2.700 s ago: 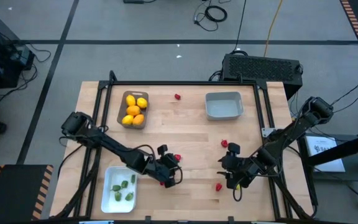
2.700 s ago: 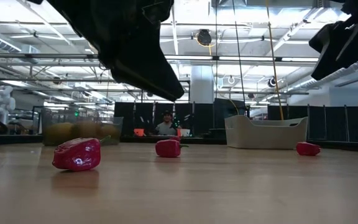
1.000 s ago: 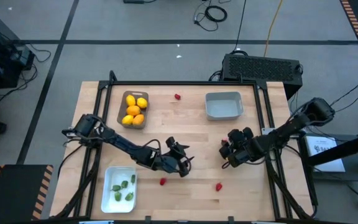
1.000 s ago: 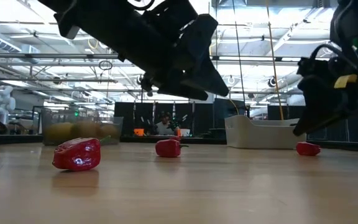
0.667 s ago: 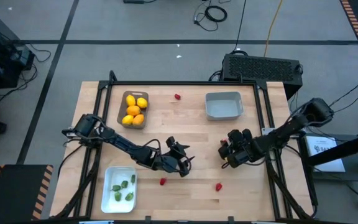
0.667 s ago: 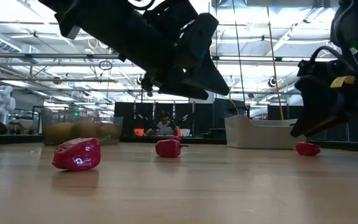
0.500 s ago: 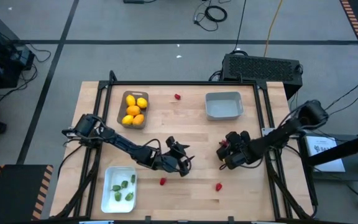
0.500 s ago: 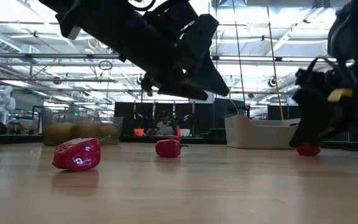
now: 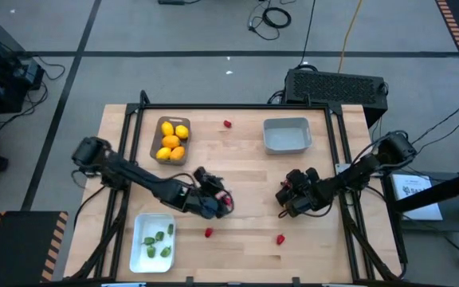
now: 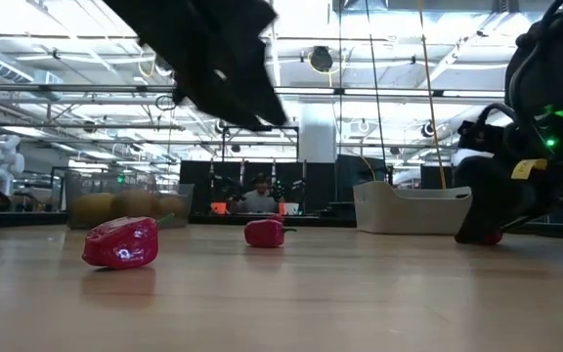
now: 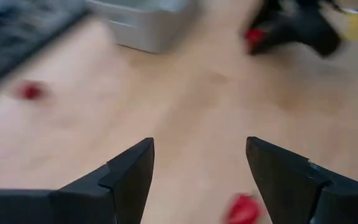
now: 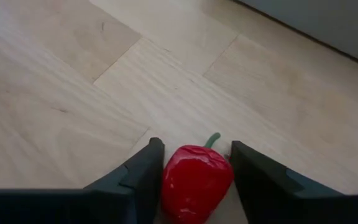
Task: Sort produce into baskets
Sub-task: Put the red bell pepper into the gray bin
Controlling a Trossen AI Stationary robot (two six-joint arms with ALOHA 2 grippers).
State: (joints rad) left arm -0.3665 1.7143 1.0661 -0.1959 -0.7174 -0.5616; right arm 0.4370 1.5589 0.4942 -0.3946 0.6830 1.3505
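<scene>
The right hand [image 12: 194, 180] sits low on the desk [image 9: 245, 163] toward its right edge, its two fingers [image 12: 135, 177] straddling a red pepper piece [image 12: 196, 180] and pressing in on either side; I judge it to be just clamping this piece, the grip barely formed. The step in hand looks like picking up red produce for the grey-blue basket [image 9: 286, 135], which stands near the far right corner with nothing visible inside. Next would call for a firm hold, a lift, and a carry toward that far corner. The left hand [image 9: 213, 201] hovers over the middle of the desk, fingers spread and empty, with another red piece [image 9: 228, 202] just beside it. More red pieces [image 9: 208, 233] lie near the front edge, one by the far edge. The brown-grey basket [image 9: 154, 140] holds the yellow and orange fruits [image 9: 170, 141]; the white basket [image 9: 140, 231] at the front left corner holds the green pieces [image 9: 158, 242]
</scene>
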